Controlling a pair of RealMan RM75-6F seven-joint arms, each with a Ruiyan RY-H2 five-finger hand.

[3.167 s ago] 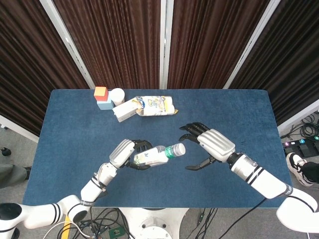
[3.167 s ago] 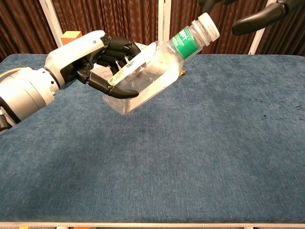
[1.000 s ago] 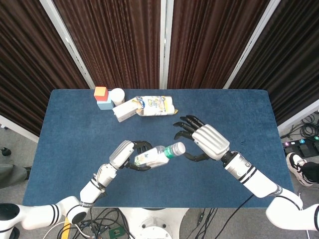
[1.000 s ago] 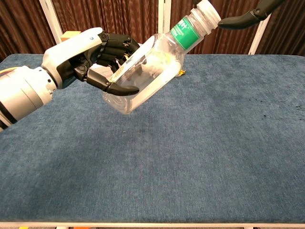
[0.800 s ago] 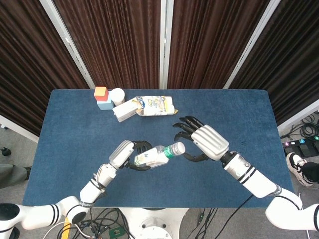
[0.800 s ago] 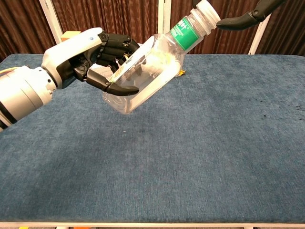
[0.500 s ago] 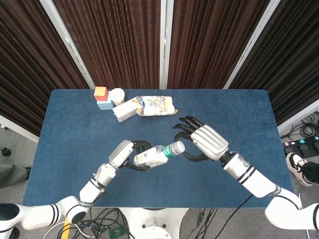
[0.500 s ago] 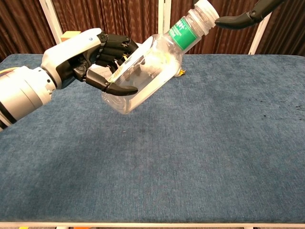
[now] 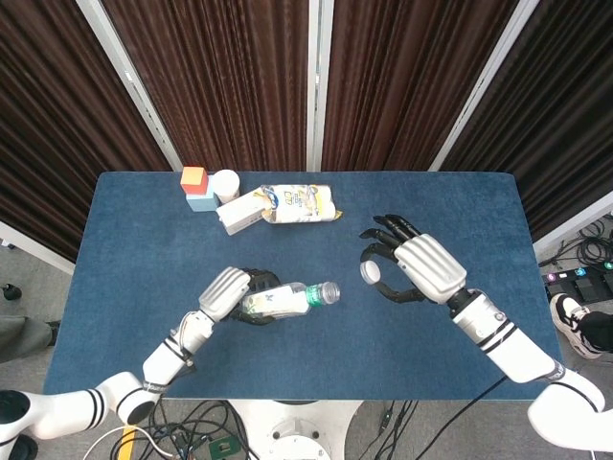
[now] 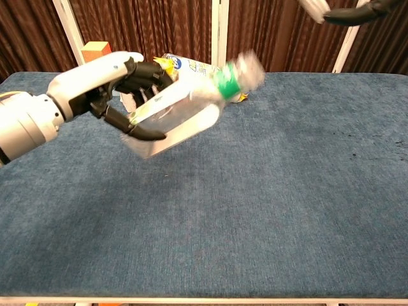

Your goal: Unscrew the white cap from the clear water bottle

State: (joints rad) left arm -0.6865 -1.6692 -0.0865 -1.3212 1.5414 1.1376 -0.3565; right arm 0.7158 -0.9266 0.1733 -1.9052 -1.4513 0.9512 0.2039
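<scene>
My left hand [image 9: 228,292] grips the clear water bottle [image 9: 280,300] around its body and holds it above the table. The bottle lies tilted with its green label and open neck [image 9: 329,292] pointing right. In the chest view the bottle [image 10: 178,111] is blurred by motion in my left hand [image 10: 105,86]. The white cap [image 9: 370,272] is off the bottle and is pinched in the fingertips of my right hand [image 9: 421,271], a short way right of the neck. At the top edge of the chest view, the cap [image 10: 314,7] and dark fingers [image 10: 357,14] show.
At the back left of the blue table [image 9: 460,211] stand an orange block [image 9: 194,177] on a blue one, a white cylinder [image 9: 226,182], a pale box [image 9: 239,212] and a snack bag [image 9: 302,203]. Dark curtains hang behind the table.
The cap has come off the bottle. My right hand has drawn away to the right with it. My left hand has swung the bottle left and lower.
</scene>
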